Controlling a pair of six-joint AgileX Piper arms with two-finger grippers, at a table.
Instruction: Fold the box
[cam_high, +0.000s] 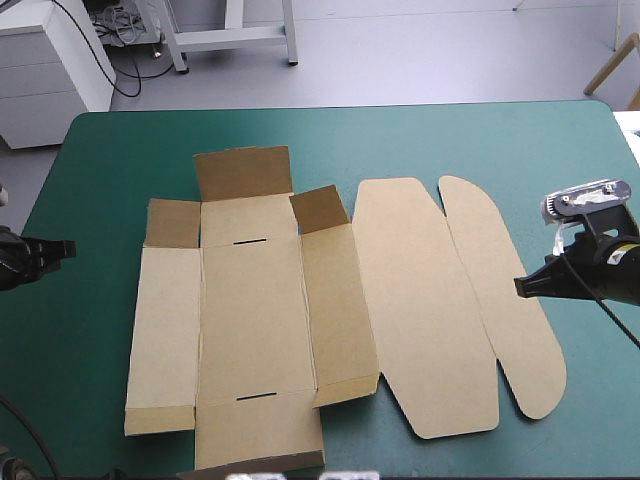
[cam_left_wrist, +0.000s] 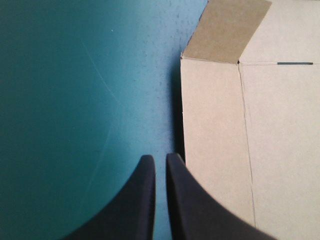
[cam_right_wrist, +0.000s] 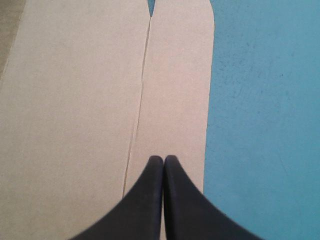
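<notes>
The brown box lies as a cut sheet on the teal-green cover, its base panel in the middle. Three short flaps at its far end stand partly raised, the middle one highest. The lid panel and a rounded outer flap lie flat to the right. My left gripper is slightly open and holds nothing, left of the box's side wall. In the left wrist view its tips sit just beside the box edge. My right gripper is shut, its tips over the rounded flap.
Bare teal-green cover runs between the left gripper and the box, and along the far edge. The box's near flap reaches the table's near edge. Right of the rounded flap, a strip of cover runs to the table's right edge.
</notes>
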